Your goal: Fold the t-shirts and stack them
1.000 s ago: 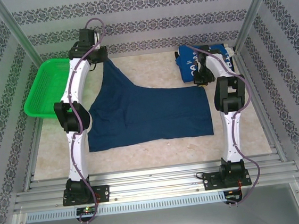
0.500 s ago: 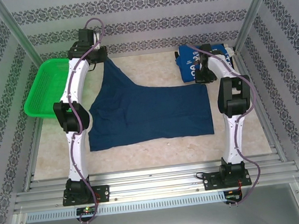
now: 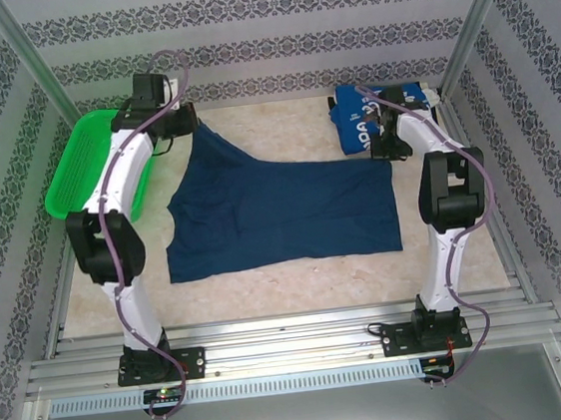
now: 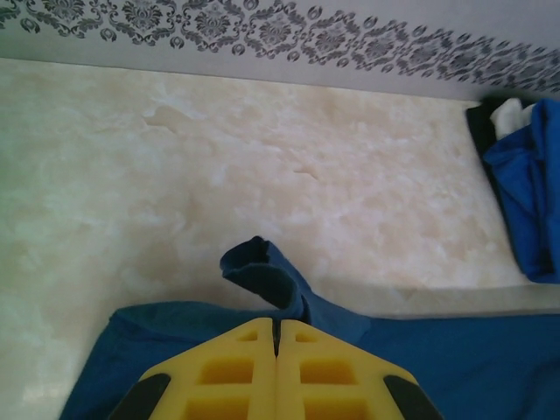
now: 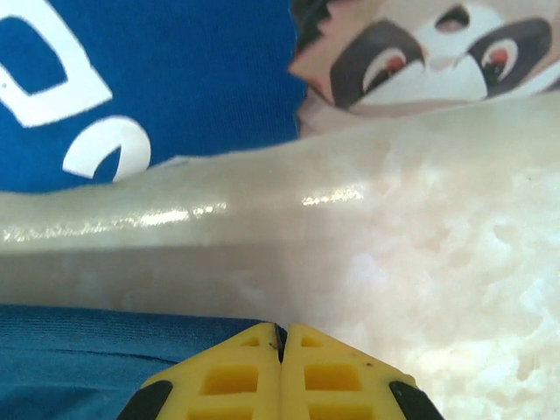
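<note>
across the middle of the table (image 3: 268, 281) the navy shirt (image 3: 281, 210) lies spread flat, except its far left corner, which rises in a peak to the left gripper (image 4: 276, 331); those fingers are pressed together on a fold of the cloth. at the shirt's far right corner the right gripper (image 5: 282, 334) is closed tip to tip; whether cloth is caught i cannot tell. just beyond it, far right, the blue shirt (image 3: 355, 122) lies folded. a green basket (image 3: 72, 182) sits far left.
</note>
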Robot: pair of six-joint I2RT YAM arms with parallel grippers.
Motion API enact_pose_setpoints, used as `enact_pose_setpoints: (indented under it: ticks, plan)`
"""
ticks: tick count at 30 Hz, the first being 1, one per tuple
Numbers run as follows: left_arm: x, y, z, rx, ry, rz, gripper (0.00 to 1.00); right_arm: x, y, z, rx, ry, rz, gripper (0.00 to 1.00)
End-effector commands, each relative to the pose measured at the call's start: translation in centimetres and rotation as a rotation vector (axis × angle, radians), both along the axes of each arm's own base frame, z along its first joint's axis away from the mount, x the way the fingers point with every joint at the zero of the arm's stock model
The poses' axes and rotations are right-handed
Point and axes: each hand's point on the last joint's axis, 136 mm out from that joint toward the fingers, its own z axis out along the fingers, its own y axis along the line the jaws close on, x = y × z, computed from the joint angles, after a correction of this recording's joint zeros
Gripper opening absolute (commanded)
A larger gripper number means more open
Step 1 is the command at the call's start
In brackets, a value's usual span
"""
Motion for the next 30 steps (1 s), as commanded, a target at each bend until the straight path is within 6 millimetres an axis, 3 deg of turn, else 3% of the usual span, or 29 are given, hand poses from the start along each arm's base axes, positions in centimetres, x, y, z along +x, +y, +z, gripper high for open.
enact_pose_setpoints:
  ticks: [1, 10, 30]
  plan:
    - [-0.9, 0.2, 1.8, -0.087, -0.088, 0.024, 0.02, -0.5, -0.7, 1.8, -0.016, -0.058, -0.006, 0.0]
    - [-6.2, -0.1, -0.5, -0.149, -0.047, 0.026, 0.02, -3.2, -0.4, 1.1, -0.013, -0.054, 0.001, 0.0]
    - [-15.7, 0.4, -6.0, -0.226, 0.116, 0.11, 0.02, -9.7, 1.5, -0.1, -0.013, 0.029, 0.0, 0.0]
